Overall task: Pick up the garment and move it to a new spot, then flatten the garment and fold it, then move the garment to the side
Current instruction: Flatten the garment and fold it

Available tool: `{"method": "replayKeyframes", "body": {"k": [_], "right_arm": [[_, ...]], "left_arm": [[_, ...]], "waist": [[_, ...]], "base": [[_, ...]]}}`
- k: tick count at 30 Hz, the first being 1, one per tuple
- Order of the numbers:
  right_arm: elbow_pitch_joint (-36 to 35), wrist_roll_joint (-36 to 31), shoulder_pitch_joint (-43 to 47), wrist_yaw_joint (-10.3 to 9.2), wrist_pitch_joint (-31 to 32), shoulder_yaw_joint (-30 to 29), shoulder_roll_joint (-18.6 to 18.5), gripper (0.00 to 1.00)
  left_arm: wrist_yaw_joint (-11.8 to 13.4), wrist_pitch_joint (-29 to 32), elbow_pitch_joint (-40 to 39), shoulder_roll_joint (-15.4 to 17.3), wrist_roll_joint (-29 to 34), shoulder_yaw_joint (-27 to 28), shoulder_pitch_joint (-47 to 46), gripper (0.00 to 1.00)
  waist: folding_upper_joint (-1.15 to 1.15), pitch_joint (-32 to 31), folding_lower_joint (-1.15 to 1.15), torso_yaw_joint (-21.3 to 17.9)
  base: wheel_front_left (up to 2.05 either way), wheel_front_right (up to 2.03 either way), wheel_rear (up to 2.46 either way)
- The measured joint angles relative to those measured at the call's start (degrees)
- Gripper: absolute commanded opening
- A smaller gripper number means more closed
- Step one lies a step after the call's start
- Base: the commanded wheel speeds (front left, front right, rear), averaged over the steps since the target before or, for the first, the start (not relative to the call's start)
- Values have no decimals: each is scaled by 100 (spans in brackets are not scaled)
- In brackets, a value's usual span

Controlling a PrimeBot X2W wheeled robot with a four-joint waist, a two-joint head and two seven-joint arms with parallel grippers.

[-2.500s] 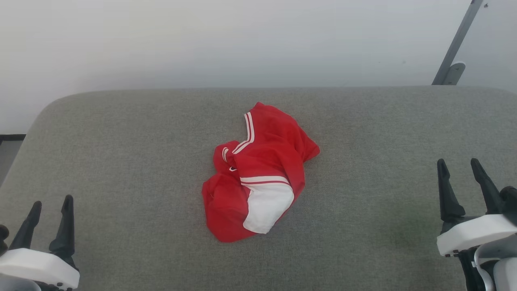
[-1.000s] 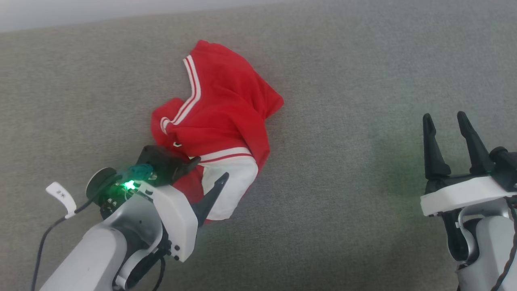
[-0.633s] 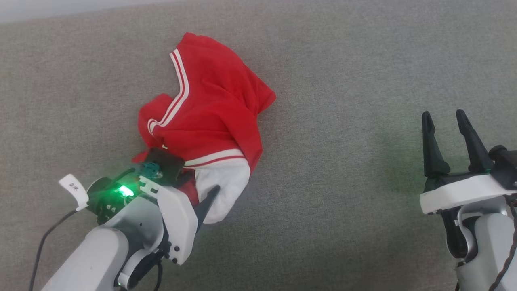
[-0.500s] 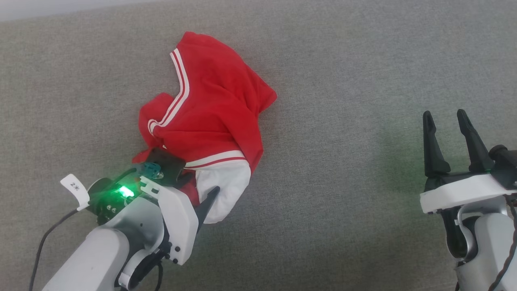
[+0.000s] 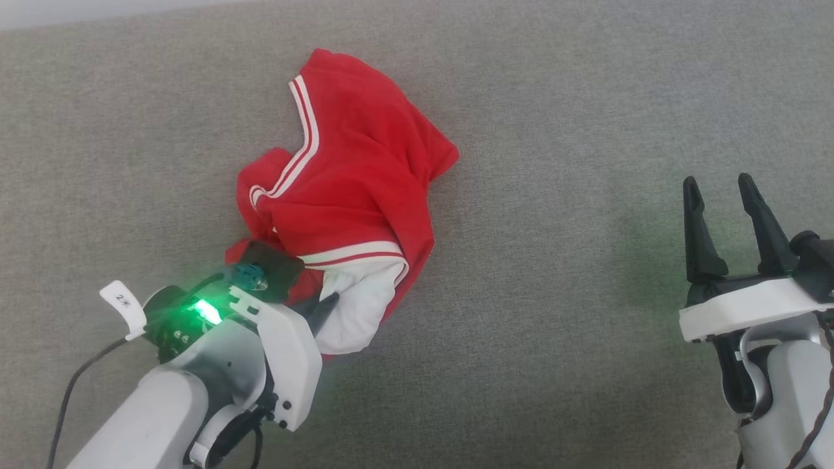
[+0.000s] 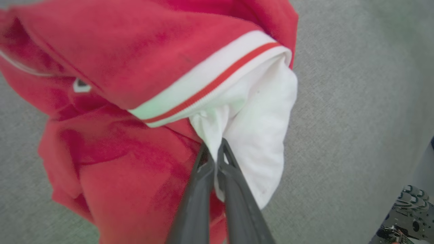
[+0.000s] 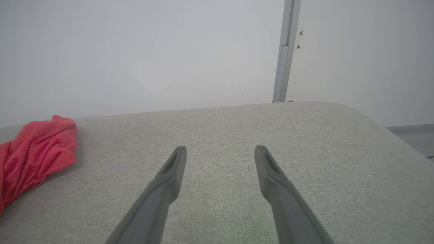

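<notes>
The garment [image 5: 352, 189], a red jersey with a white sleeve and white-and-red striped trim, lies crumpled on the grey padded table [image 5: 554, 293]. My left gripper [image 5: 324, 305] sits at the garment's near edge. In the left wrist view that left gripper [image 6: 214, 149] is shut on a fold of the white sleeve [image 6: 261, 135], which bunches between its fingers. My right gripper [image 5: 718, 185] stands open far to the right above the bare table, nothing between its fingers [image 7: 176, 162]. A red edge of the garment [image 7: 30, 156] shows at the left of the right wrist view.
The grey table's far edge [image 7: 217, 108] meets a pale wall, with a grey metal post [image 7: 286, 51] behind it. The table's right corner [image 7: 379, 122] is rounded. A cable [image 5: 71, 391] trails from my left wrist.
My left gripper has shut on the white sleeve, which now bunches at its fingers. The garment has shifted slightly right in the head view. The right arm has moved lower.
</notes>
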Motion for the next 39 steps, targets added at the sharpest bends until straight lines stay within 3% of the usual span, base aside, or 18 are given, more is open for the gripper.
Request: {"method": "replayKeyframes", "body": {"k": [8,21,23,27,30,36,39], "right_arm": [[24,-42,38,-1,-2,-58,-22,100],[55,-92,203,0,24,-45,-20,100],[55,-100,219,0,44,-24,-19,100],[55,-100,238,0,68,11,-16,100],[56,-97,238,0,86,45,-18,100],[63,-64,240,0,92,100,-37,100],[86,-45,240,-1,109,148,-38,100]], "left_arm": [[114,-57,-245,192,-74,296,-1,0],[463,-250,-313,1146,-288,1438,348,2],[498,-314,-103,1245,-332,1608,453,8],[460,-437,437,1361,-414,1760,646,4],[403,-531,947,1416,-460,1829,724,7],[212,-605,1914,1344,-550,1693,690,10],[54,-612,2369,1205,-559,1569,501,16]], "waist": [[0,-115,0,109],[0,-477,0,367],[0,-525,0,394],[0,-595,0,409],[0,-624,0,390],[0,-657,0,338],[0,-666,0,334]], "base": [[0,0,0],[0,0,0],[0,0,0],[0,0,0],[0,0,0],[0,0,0],[0,0,0]]}}
